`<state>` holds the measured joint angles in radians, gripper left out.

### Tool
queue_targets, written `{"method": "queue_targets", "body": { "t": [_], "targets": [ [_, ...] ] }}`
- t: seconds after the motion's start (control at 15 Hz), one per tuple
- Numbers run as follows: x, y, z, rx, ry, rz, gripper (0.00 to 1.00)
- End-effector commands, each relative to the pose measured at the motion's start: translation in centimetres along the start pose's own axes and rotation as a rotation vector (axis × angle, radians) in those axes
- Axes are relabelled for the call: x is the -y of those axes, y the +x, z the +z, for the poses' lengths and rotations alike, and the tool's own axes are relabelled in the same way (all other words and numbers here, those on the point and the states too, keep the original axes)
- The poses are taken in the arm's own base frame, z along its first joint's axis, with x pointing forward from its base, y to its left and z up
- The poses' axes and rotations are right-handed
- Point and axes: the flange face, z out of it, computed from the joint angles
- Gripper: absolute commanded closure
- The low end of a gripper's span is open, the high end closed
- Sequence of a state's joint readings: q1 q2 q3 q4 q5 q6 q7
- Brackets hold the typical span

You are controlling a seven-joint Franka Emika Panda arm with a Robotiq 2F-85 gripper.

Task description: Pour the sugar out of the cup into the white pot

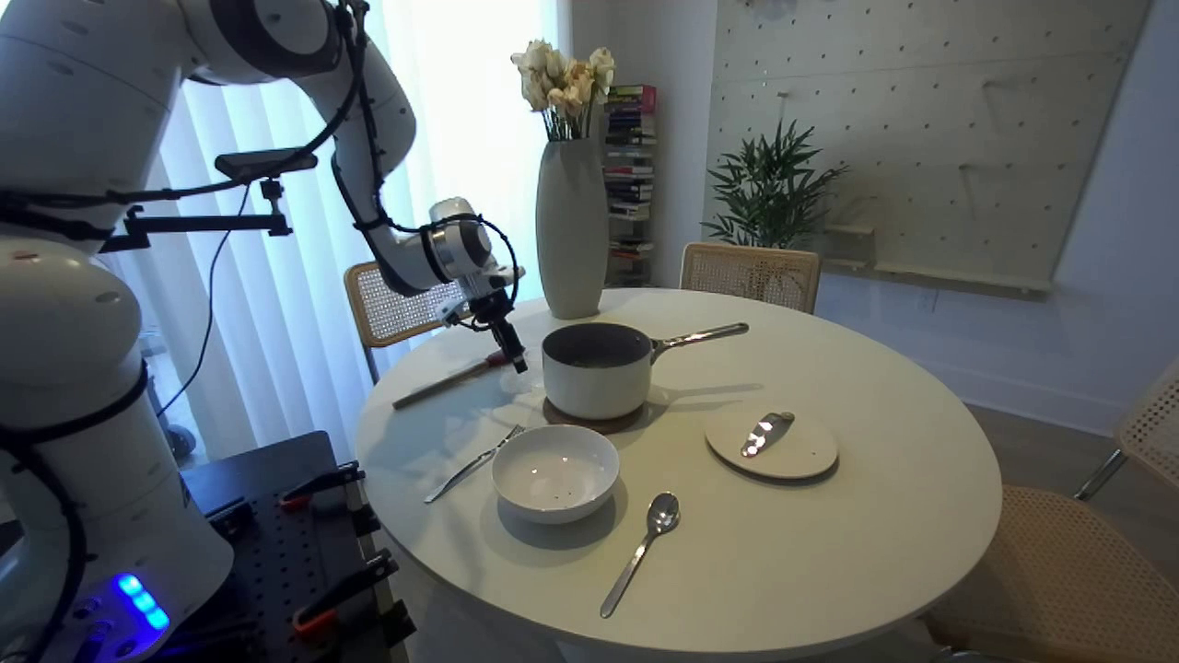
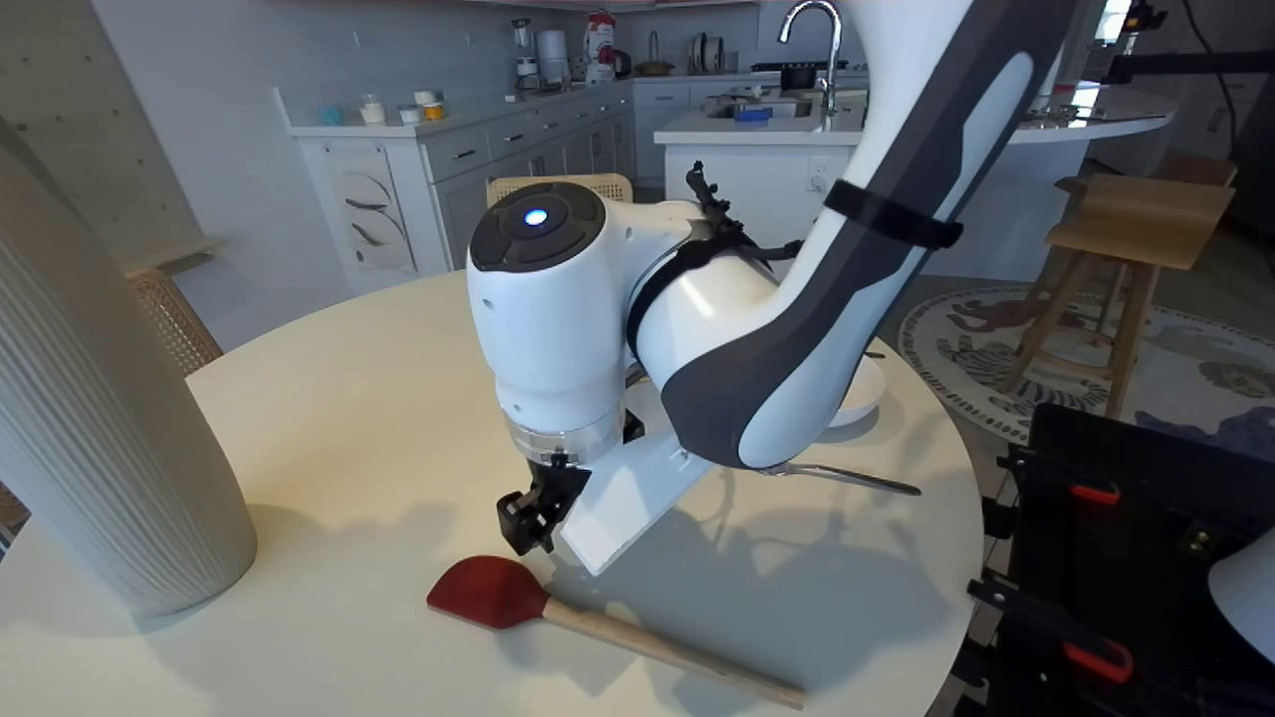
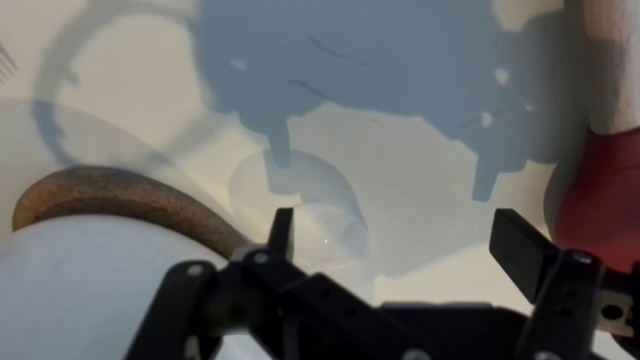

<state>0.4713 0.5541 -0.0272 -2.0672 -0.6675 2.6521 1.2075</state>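
Beside the white pot point(image 1: 597, 385), the gripper point(image 3: 397, 230) is hovering with jaws spread wide. The cup point(image 3: 330, 237) is resting nearby.

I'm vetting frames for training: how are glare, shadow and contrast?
In an exterior view, the curtain glares white; in an exterior view, shadow dims the tabletop beside the red spatula; in the wrist view, the cup looks faint near the shadow of the gripper.
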Motion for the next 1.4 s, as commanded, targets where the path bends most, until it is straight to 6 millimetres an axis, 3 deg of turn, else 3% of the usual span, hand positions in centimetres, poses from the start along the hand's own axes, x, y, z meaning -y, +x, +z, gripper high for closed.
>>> {"method": "queue_targets", "body": {
  "t": [0.0, 0.6, 1.33],
  "targets": [
    [0.0, 0.0, -1.2, -0.027, 0.011, 0.015, 0.00],
    [0.5, 1.9, -6.9, 0.003, 0.016, -0.004, 0.00],
    [-1.7, 4.7, -17.8, 0.276, -0.041, -0.017, 0.00]
  ]
}}
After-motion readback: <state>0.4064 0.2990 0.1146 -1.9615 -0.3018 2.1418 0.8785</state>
